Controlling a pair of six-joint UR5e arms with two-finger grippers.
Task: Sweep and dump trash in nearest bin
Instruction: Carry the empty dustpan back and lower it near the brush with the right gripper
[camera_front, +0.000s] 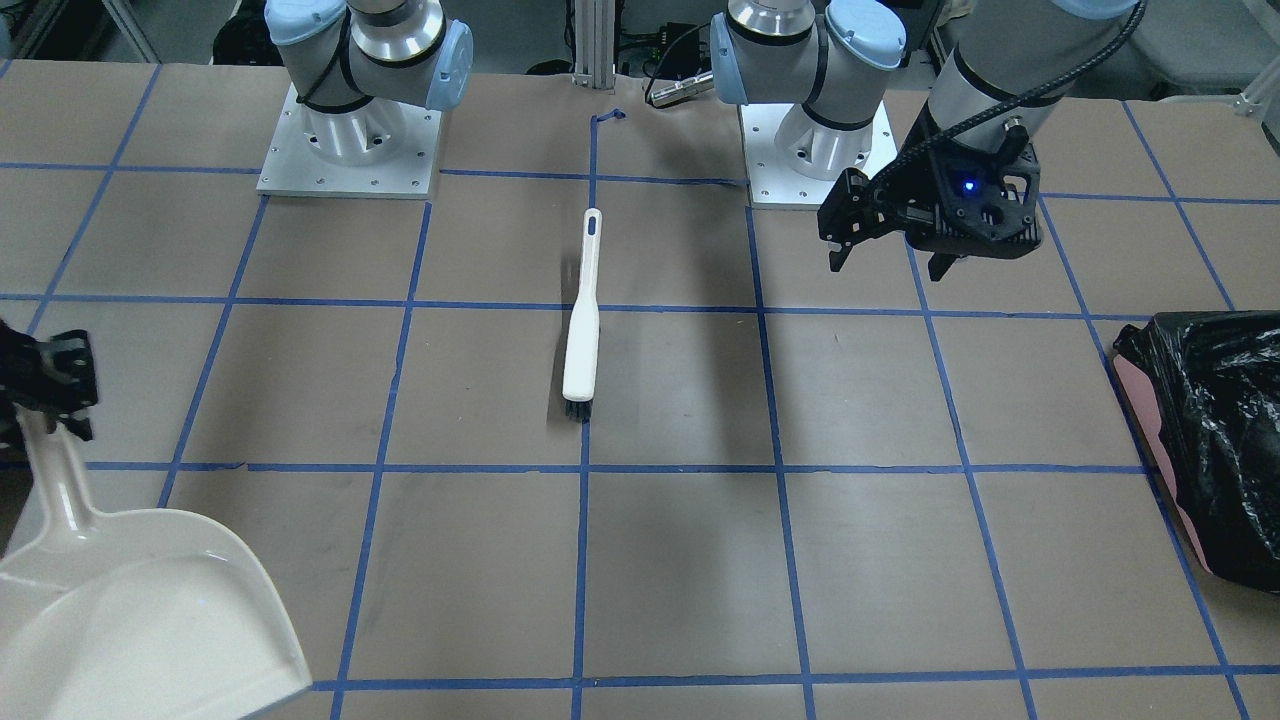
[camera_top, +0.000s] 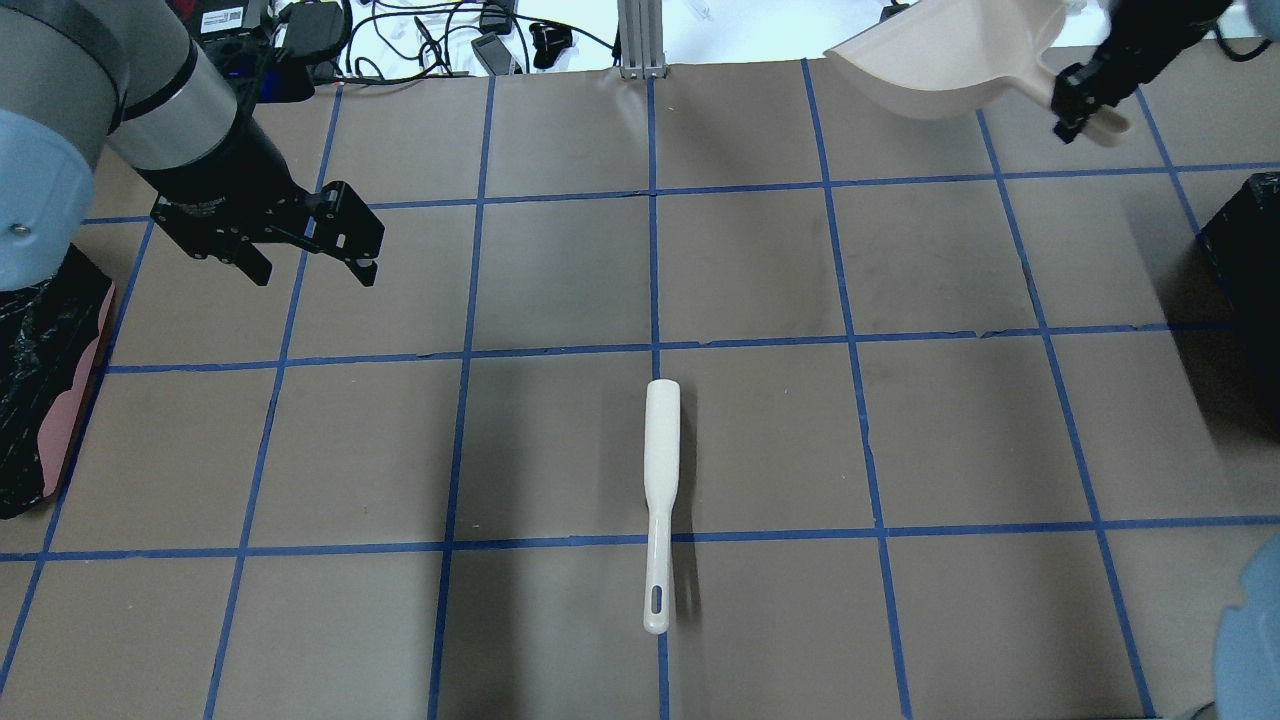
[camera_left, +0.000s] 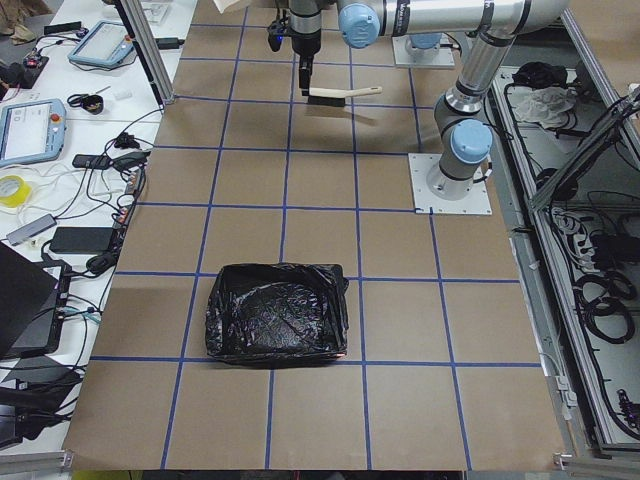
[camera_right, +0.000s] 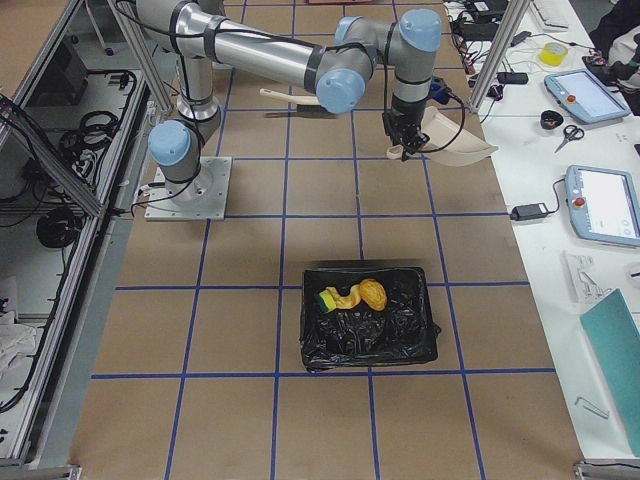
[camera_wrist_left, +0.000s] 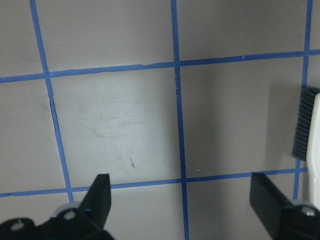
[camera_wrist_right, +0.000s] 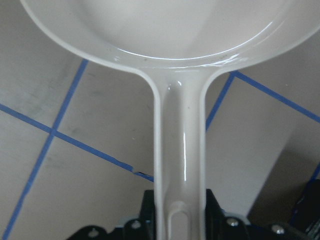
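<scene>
I work in a robotics lab. My table (camera_left: 250, 240) is papered brown and gridded with blue tape (camera_front: 583, 468). Control tablets (camera_right: 588, 97) and loose cables (camera_top: 430, 25) crowd the benches beside it.

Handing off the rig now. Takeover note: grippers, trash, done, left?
Left gripper: open, empty, hovering over the table.
White-handled, black-bristled brush: lying flat mid-table, ungripped.
Right gripper: shut on the handle of the cream plastic dustpan; pan aloft, empty.
Trash: brown lump, yellow green-edged sponge wedge and pale crescent slice all lie in the black-lined bin at the robot's right.
Done: sweeping, dumping. Left: probably only setting the dustpan down.
</scene>
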